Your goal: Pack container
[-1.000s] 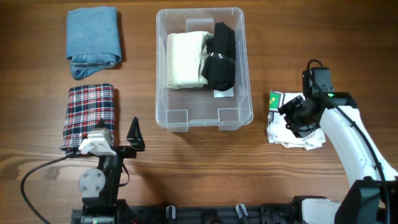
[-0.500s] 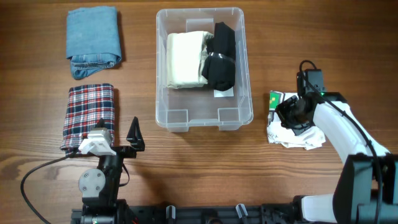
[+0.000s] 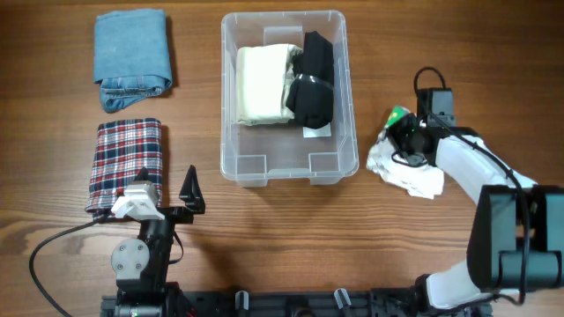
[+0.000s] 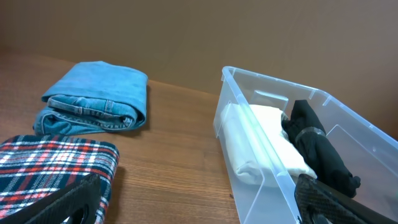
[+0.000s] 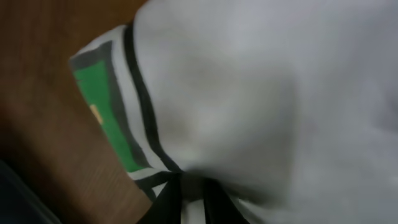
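Note:
The clear container [image 3: 284, 15] stands at the table's top centre. It holds a folded cream garment [image 3: 262, 84] and a black garment [image 3: 315, 79]. It also shows in the left wrist view [image 4: 261, 168]. My right gripper [image 3: 404, 134] is shut on a white garment with a green and black patch [image 3: 410, 172], just right of the container. In the right wrist view the white fabric [image 5: 249, 93] fills the frame, and the gripper [image 5: 193, 199] pinches it at the bottom edge. My left gripper [image 3: 163, 195] is open and empty beside a plaid shirt [image 3: 128, 163].
A folded denim garment [image 3: 132, 57] lies at the far left, above the plaid shirt. Both show in the left wrist view, the denim [image 4: 99, 99] behind the plaid [image 4: 50, 168]. A white label shows under the container's base [image 3: 317, 132].
My right gripper has moved lower and slightly left toward the container with the white garment. The garment has shifted and bunched up. The left arm has not moved.

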Controlling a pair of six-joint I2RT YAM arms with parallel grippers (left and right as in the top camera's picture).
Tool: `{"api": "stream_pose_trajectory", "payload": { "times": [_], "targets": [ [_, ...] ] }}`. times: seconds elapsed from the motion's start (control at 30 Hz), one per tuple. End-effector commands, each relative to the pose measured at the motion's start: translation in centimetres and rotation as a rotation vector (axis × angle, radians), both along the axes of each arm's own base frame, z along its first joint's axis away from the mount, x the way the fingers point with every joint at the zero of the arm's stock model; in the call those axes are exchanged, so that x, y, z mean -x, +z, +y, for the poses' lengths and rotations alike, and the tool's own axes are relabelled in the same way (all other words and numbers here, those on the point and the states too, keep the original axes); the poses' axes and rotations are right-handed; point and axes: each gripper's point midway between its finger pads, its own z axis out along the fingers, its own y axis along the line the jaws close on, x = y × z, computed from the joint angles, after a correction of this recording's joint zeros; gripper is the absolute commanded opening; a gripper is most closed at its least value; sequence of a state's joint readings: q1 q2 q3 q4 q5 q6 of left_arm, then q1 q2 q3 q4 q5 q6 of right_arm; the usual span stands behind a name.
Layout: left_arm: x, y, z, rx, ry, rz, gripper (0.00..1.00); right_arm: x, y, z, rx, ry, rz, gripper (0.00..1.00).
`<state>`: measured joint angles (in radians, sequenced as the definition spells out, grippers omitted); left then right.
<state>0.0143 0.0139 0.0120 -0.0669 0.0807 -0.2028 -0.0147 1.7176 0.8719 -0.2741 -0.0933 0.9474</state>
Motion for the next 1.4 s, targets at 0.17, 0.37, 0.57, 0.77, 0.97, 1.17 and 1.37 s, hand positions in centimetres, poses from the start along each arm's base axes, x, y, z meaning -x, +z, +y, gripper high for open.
{"api": "stream_pose_trajectory", "payload": {
  "times": [0.17,0.37,0.57,0.77,0.97,1.17,1.37],
  "targets": [
    [0.0,-0.2,-0.1,-0.012,-0.008,-0.001,1.0,-6.3,0.5,-3.8,-0.013,0.025,-0.164,0.17],
    [0.0,-0.2,-0.1,-0.012,-0.008,-0.001,1.0,-10.1,7.4,-7.1,0.064,0.15,-0.226,0.24],
    [0.0,-0.2,-0.1,-0.012,-0.008,-0.001,1.0,-7.2,13.1,-8.3,0.042,0.155,-0.067,0.04],
    [0.0,-0.2,-0.1,-0.012,-0.008,-0.001,1.0,0.7,11.1,-7.5,-0.001,0.136,0.252,0.04],
    [0.0,-0.2,-0.1,-0.012,-0.008,-0.001,1.0,4.9,5.9,-6.6,-0.038,0.122,0.401,0.04],
    [0.0,-0.2,-0.1,-0.012,-0.008,-0.001,1.0,5.0,2.0,-6.2,-0.036,0.141,0.349,0.04],
    [0.0,-0.2,-0.1,-0.012,-0.008,-0.001,1.0,4.0,1.0,-6.2,-0.027,0.142,0.294,0.05]
  ]
}}
